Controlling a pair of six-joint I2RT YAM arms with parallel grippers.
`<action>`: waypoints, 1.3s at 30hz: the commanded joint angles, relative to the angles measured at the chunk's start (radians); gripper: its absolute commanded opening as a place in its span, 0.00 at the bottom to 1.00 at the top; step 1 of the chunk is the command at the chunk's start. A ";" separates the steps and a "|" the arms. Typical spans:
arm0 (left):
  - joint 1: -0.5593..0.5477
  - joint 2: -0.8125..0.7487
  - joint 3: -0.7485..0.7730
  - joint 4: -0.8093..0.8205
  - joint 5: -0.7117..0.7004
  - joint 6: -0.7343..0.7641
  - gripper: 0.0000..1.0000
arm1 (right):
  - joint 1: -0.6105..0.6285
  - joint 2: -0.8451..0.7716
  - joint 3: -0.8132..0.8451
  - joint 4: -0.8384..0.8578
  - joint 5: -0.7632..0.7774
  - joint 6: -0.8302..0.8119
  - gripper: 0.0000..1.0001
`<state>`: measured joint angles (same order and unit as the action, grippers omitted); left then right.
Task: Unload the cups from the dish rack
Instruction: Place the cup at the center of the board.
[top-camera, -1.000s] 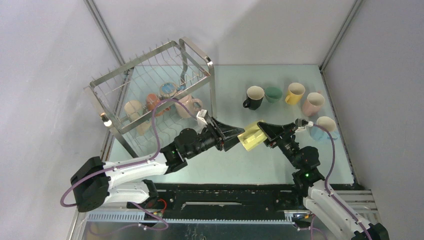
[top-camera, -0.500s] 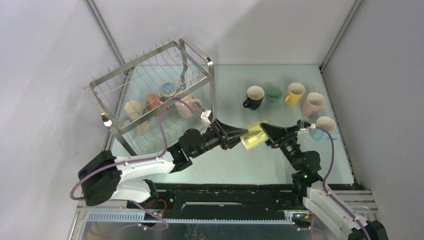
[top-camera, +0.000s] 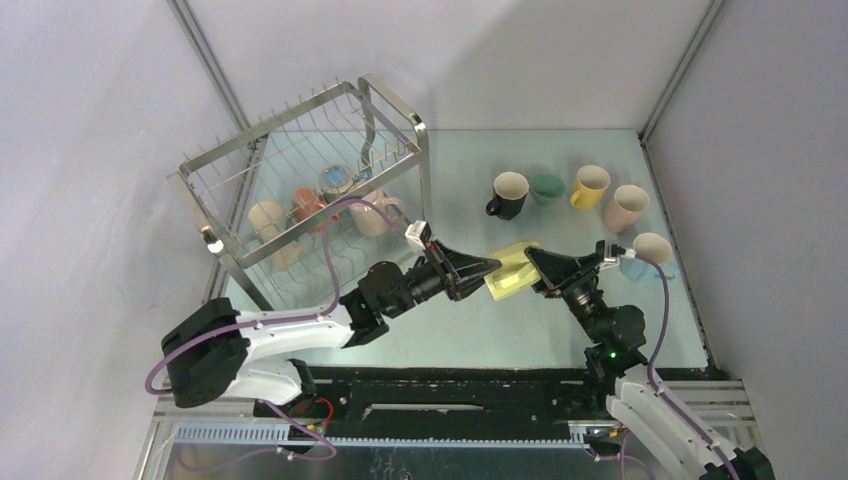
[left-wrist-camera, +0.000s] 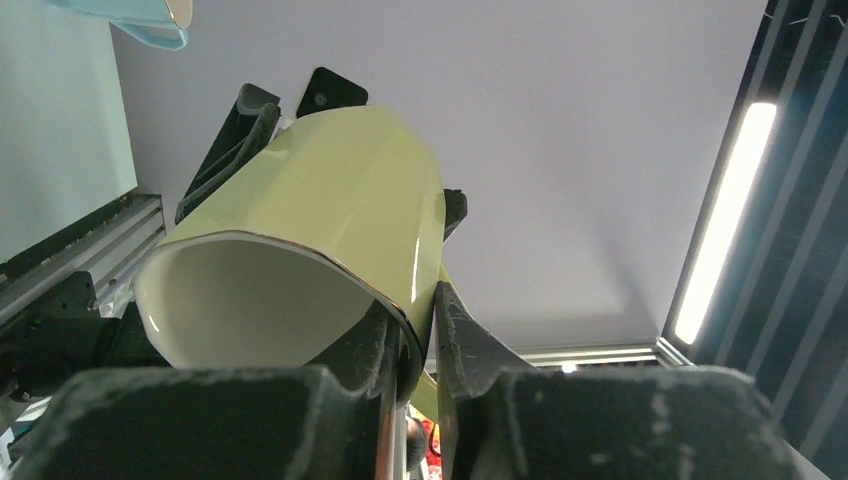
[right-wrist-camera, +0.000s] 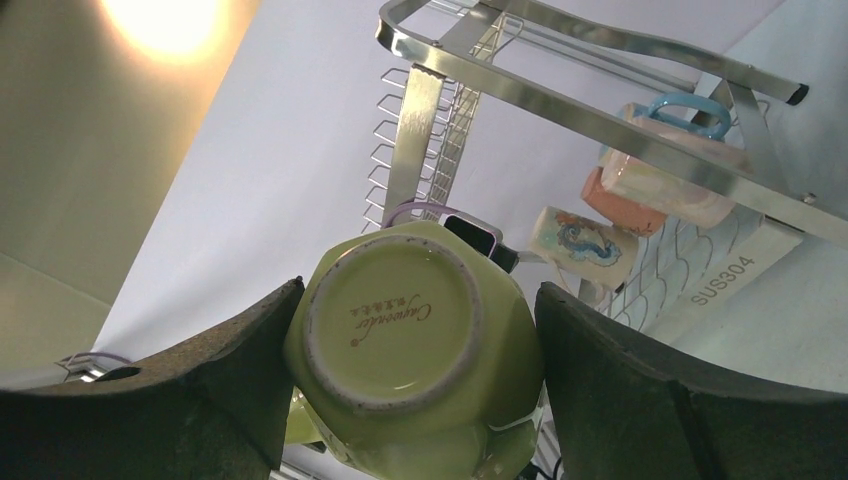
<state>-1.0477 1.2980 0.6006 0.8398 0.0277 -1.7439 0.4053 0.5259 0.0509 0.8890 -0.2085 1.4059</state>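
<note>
Left fingers (left-wrist-camera: 375, 350): left gripper (top-camera: 492, 268) clamped on the lime cup (left-wrist-camera: 340, 190) at its rim wall, one finger inside, one outside;
Right fingers (right-wrist-camera: 240, 360): right gripper (top-camera: 535, 262) spread wide, pressed against either side of the cup's base;
Lime cup: on its side, off the table (top-camera: 450, 330), between both grippers;
Dish rack (top-camera: 425, 175): table's far left corner, cups inside;
Other cups: black cup (top-camera: 508, 194) to light blue cup (top-camera: 650, 255), toward the right edge
</note>
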 joint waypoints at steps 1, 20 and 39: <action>-0.014 -0.012 0.069 0.065 -0.063 0.060 0.00 | 0.002 -0.057 0.007 -0.001 -0.029 -0.004 0.66; -0.029 -0.062 0.144 -0.096 -0.112 0.304 0.00 | 0.008 -0.312 0.177 -0.628 0.024 -0.099 1.00; -0.035 -0.091 0.293 -0.400 -0.127 0.634 0.00 | 0.015 -0.292 0.399 -1.176 0.172 -0.190 1.00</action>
<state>-1.0897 1.2472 0.7860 0.4313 -0.0681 -1.2167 0.4118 0.2199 0.3794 -0.2047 -0.0864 1.2682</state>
